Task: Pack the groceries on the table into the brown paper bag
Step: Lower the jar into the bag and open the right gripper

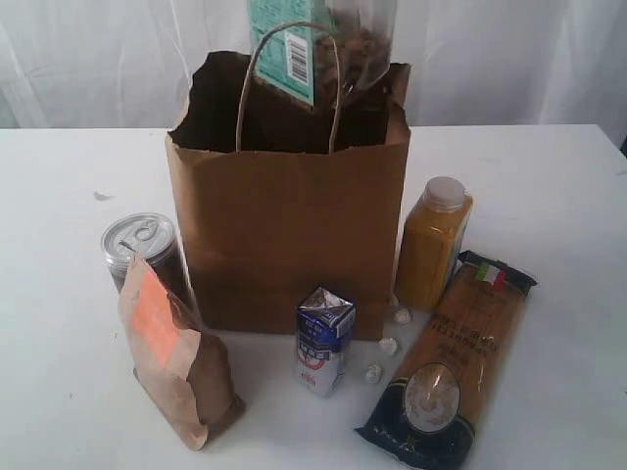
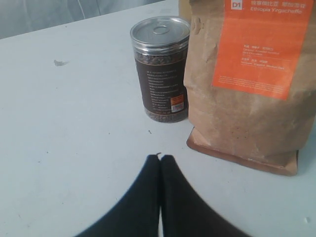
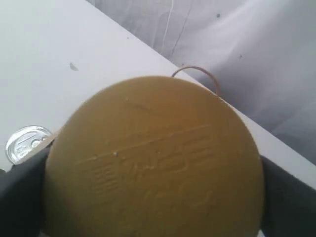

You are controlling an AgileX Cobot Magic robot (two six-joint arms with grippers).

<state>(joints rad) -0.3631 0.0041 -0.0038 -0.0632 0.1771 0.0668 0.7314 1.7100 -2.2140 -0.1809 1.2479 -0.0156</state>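
Kraft-brown with an orange label, the small pouch [image 1: 176,357] stands nearest the front at the left of the white tabletop [image 1: 549,196], while the long pasta packet [image 1: 456,367] lies flat at the front right. Between them the small blue-white carton [image 1: 324,338] stands upright, with a few white bits [image 1: 389,345] just beside it. Behind the pouch stands the dark silver-topped can [image 1: 142,250]. The left gripper [image 2: 160,163] sits low over the table facing both, its fingers pressed together on nothing. Further back, the orange juice bottle [image 1: 432,245] stands near the right side of the brown paper bag [image 1: 284,235], which stands open in the middle. At the bag's mouth hangs the yellow-lidded clear jar [image 1: 323,44], its base about level with the rim. The right gripper [image 3: 155,197] clamps the jar's lid from either side.
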